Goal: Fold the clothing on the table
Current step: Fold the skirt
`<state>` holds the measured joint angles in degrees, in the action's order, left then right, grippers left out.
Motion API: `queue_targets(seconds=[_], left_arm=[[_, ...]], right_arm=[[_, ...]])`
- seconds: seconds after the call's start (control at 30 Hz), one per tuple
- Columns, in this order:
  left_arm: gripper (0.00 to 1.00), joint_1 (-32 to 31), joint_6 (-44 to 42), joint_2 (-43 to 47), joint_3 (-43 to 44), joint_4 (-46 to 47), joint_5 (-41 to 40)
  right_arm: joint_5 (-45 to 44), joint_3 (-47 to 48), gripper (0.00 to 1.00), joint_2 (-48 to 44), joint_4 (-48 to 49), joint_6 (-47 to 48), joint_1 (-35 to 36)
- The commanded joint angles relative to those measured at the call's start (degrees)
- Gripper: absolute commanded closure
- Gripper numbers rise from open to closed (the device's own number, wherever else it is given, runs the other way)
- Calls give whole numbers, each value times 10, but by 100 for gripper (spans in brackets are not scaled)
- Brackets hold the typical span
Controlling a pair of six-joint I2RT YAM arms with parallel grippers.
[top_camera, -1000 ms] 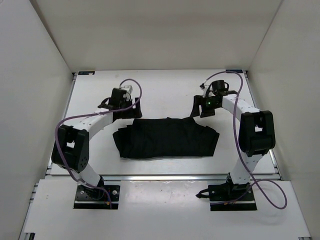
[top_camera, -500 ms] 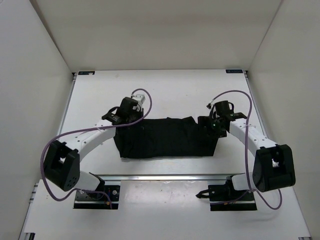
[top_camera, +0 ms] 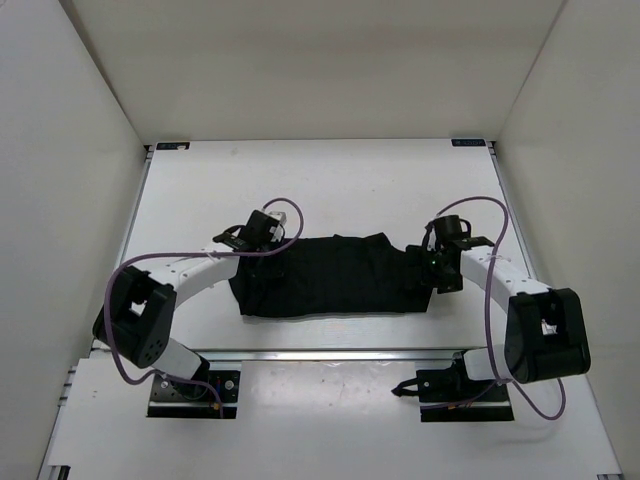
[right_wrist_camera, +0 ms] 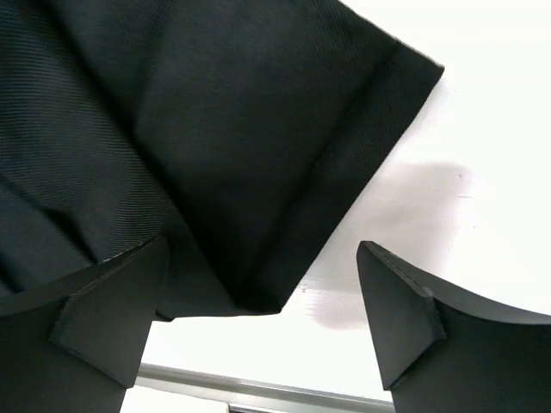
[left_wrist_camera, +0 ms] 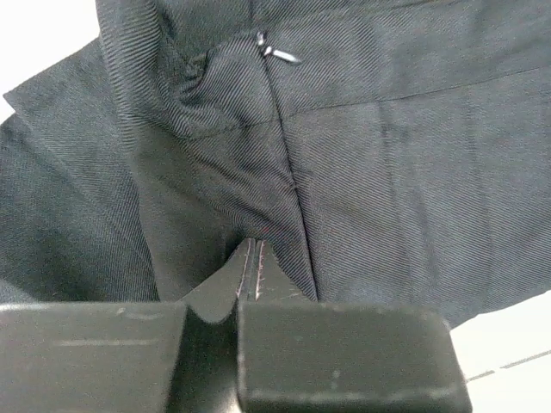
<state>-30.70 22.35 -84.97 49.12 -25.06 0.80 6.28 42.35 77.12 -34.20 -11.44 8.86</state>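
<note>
Lying rumpled on smooth white table (top_camera: 330,180) — black twill skirt (top_camera: 330,275), pleated.

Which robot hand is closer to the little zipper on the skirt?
Left. The left gripper has its jaws shut on the skirt, with the zipper pull just ahead of them. The right gripper hangs open over a corner at the skirt's other end.

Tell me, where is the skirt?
In the top view the skirt lies centred on the table, left end effector pinching its left end, open right end effector over its right corner.
</note>
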Motion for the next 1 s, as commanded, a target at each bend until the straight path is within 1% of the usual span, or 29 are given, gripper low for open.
queue_targets(seconds=[0.0,0.07,0.13,0.2,0.27,0.3,0.33,0.37,0.43,0.53,0.6,0.63,0.7,0.8,0.87,0.97], left_arm=[[100,-5,7,-15,-7,9,-7],[100,-2,5,-23,-9,12,-5],[100,-2,8,-32,-5,13,-1],[100,-3,7,-41,-1,12,0],[100,-8,7,-51,4,17,3],[100,-7,8,-59,8,16,7],[100,-9,8,-66,10,19,14],[100,-10,12,-70,11,24,25],[100,-7,18,-78,9,36,40],[100,-13,22,-91,18,44,46],[100,-18,24,-100,24,48,50],[100,-21,23,-113,33,49,54],[100,-24,21,-131,57,47,63],[100,-31,23,-153,85,50,72],[100,-40,24,-191,133,48,75],[100,-46,27,-245,196,36,85]], right_arm=[[-22,-1,14,18,19,-10,-2],[-10,-1,17,27,28,-8,-9],[9,-3,25,34,39,-7,-20],[10,-2,27,44,45,-9,-17],[6,2,33,57,49,-6,-12],[7,3,33,71,51,-5,-9],[7,1,36,78,51,-8,-8],[7,10,42,82,51,-13,-9],[13,12,46,104,48,-16,-9],[14,12,60,104,62,-17,-14],[21,17,78,107,62,-18,-22],[29,20,82,108,62,-24,-24],[50,27,99,108,60,-17,-39],[59,54,100,99,53,-14,-58],[69,77,100,83,43,-5,-72],[93,136,100,75,24,13,-88]])
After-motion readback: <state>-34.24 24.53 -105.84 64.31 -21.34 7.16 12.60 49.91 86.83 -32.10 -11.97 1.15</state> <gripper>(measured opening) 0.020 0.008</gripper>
